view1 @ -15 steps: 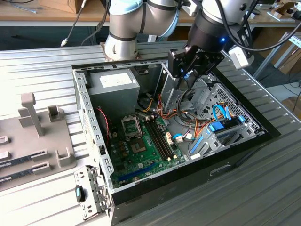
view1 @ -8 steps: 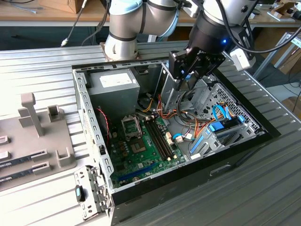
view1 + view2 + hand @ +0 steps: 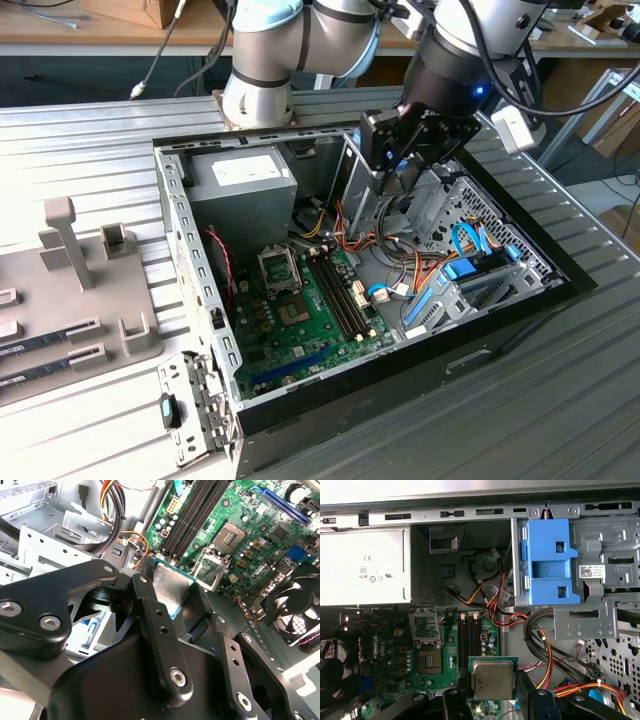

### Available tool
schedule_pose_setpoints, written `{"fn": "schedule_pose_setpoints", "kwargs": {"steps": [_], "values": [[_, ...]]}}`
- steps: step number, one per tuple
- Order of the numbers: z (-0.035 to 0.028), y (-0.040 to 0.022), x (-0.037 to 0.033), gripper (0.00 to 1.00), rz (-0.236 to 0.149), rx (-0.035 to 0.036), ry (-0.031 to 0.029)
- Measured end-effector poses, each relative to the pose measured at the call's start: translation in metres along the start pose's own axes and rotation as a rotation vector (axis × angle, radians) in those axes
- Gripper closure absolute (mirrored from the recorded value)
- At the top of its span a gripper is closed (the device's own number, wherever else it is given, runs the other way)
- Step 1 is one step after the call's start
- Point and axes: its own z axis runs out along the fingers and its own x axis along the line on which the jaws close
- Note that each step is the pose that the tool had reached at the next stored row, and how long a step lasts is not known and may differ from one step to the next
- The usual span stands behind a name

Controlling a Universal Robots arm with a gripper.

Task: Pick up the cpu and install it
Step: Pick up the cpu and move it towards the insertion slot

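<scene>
In both wrist views my gripper [image 3: 492, 698] [image 3: 172, 599] is shut on the cpu [image 3: 492, 679] [image 3: 169, 586], a small silver-grey square with a thin green edge, clamped flat between the two black fingers. It hangs above the green motherboard [image 3: 390, 645], apart from the silver socket frame [image 3: 425, 627] [image 3: 212, 567], which stands with its lid up. In the exterior view the gripper [image 3: 395, 175] hovers over the open computer case, above the drive cage and away from the socket frame [image 3: 280, 268].
A grey power supply [image 3: 365, 565] [image 3: 240, 175] fills one corner of the case. A blue drive bracket [image 3: 547, 562], bundles of coloured cables [image 3: 545, 650], black memory slots [image 3: 192, 517] and a fan [image 3: 295, 605] surround the board. A grey fixture tray [image 3: 70, 290] lies at the exterior view's left.
</scene>
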Motion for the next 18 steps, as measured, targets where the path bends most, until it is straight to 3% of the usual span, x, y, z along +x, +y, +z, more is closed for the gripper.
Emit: {"fn": "schedule_pose_setpoints", "kwargs": {"steps": [18], "values": [[0.0012,-0.0108,-0.0005,0.53,0.000,-0.0001,0.0000]]}}
